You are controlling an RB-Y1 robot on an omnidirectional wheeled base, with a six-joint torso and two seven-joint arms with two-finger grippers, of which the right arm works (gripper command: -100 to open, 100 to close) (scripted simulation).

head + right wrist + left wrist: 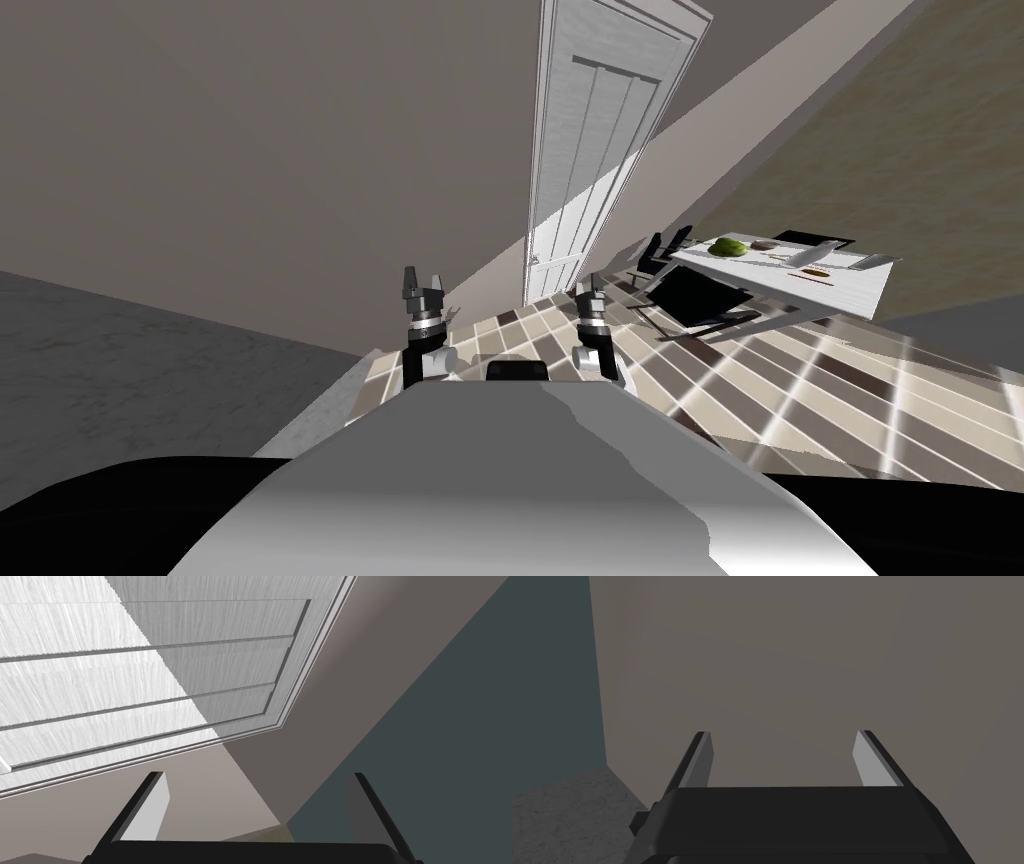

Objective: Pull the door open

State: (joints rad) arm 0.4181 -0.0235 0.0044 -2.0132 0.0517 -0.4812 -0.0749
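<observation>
A white panelled door [590,160] stands shut in the taupe wall ahead, some way off, with a small handle [534,260] low on its left edge. In the right wrist view the door [150,671] spreads beyond my right gripper [257,801], whose fingers stand open with nothing between them. My left gripper [784,758] is open too and faces the plain taupe wall. In the head view the left gripper [423,282] and the right gripper [591,290] are both raised above my chest, well short of the door.
A white table [800,275] with a green object [728,246] and dishes stands at the right, with dark chairs [700,295] around it. Tiled floor [800,390] runs between me and the door. A grey counter-like surface [120,350] lies at my left.
</observation>
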